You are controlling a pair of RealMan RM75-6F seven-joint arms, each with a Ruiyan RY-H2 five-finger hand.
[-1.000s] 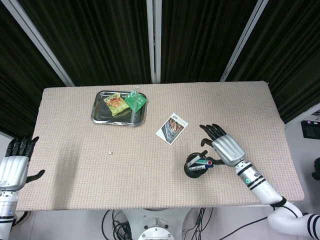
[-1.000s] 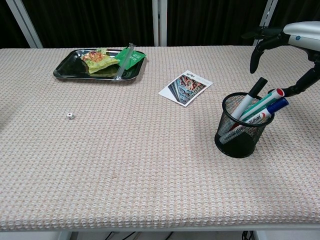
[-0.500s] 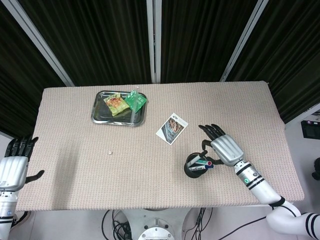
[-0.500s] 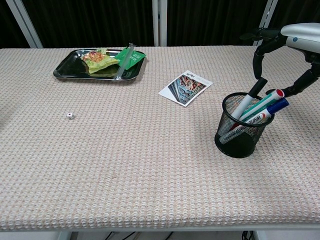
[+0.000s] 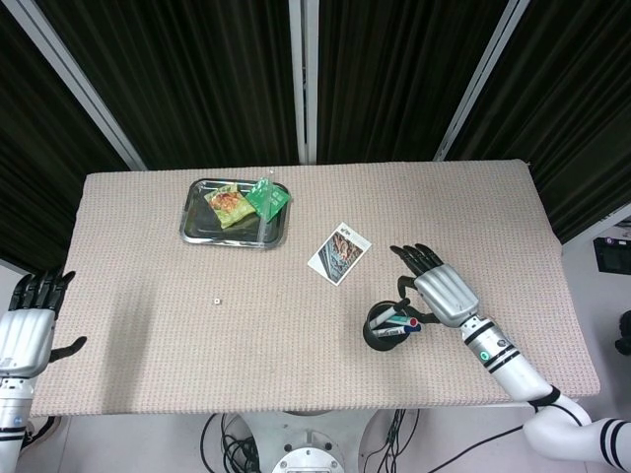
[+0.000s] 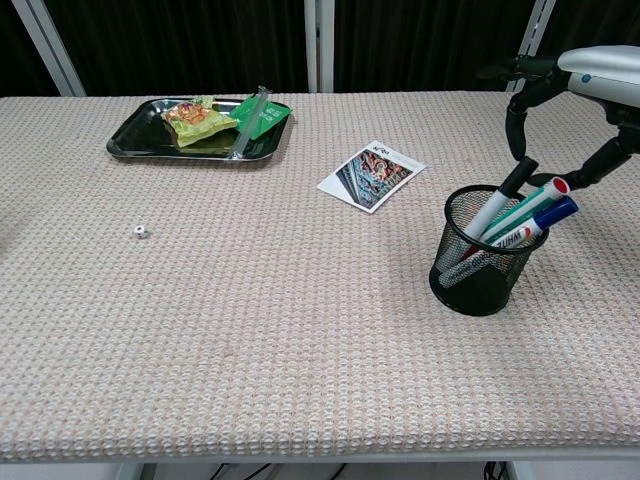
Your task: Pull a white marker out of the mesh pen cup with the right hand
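Idling off the table's left edge, left hand [image 5: 28,330] is hanging empty, fingers apart; white marker [image 6: 487,213] is leaning in mesh pen cup [image 6: 480,258]; right hand [image 6: 575,110] is hovering over it, fingers spread, likely lining up a pinch.

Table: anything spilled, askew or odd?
Mostly tidy. The pen cup stands upright, its markers leaning toward the right robot hand. One tiny white bit lies loose on the table; I can't tell what it is. The card sits skewed.
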